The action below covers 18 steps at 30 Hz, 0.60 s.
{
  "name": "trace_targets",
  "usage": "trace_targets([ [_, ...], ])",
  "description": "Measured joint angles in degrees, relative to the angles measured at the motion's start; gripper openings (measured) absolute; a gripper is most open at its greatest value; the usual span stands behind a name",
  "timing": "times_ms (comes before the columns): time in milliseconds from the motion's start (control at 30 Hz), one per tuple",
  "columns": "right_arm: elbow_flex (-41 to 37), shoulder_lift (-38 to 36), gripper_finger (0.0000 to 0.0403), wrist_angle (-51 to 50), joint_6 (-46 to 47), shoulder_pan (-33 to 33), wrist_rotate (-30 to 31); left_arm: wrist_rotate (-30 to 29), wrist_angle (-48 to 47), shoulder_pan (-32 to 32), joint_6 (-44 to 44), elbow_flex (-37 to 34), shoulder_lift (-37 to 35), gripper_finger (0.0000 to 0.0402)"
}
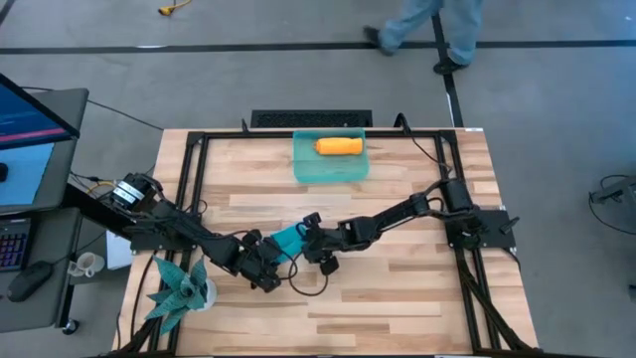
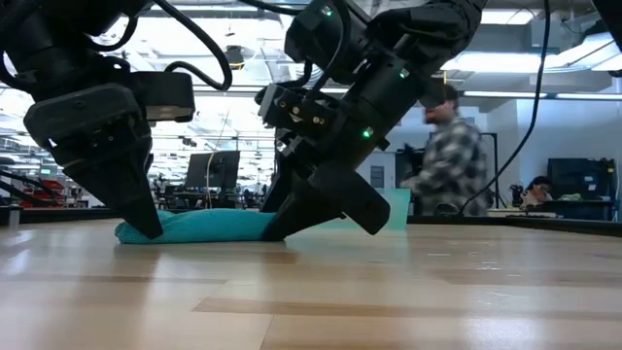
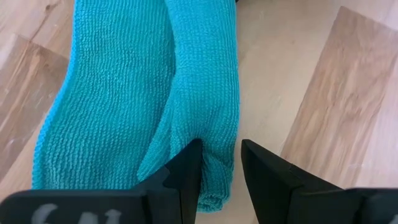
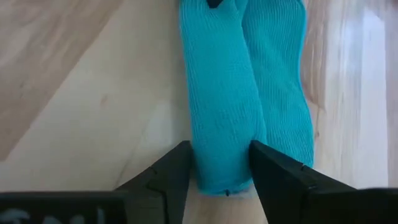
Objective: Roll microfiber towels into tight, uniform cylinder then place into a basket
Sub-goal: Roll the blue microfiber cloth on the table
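teal towel (image 3: 205,93) roll pinched at each end by both tools

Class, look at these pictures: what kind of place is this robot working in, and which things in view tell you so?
Probably a robotics lab or workshop: a wooden workbench in a black metal frame, a computer screen beside it, and a big open hall with a person behind.

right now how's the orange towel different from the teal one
The orange towel lies rolled inside the basket; the teal towel lies on the bare table. No hand is near the orange one; the left hand and right hand each straddle an end of the teal roll. The teal one is only partly rolled.
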Motion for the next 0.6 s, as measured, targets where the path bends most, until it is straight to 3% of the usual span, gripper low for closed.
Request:
trace_targets([
  [233, 0.1, 1.5, 0.0158, -0.3, 2.8, 0.2, -0.4, -0.3, 0.0, 0.0, 0.4, 0.0, 0.0, 0.0111],
  [500, 0.1, 1.7, 0.0036, -0.6, 8.2, 0.4, -0.3, -1.4, 0.0, 0.0, 2.8, 0.0, 0.0, 0.0111],
  [600, 0.1, 1.6, 0.002, -0.6, 9.6, 0.3, -0.4, -2.0, -0.1, -0.3, 4.3, 0.1, 0.1, 0.0111],
])
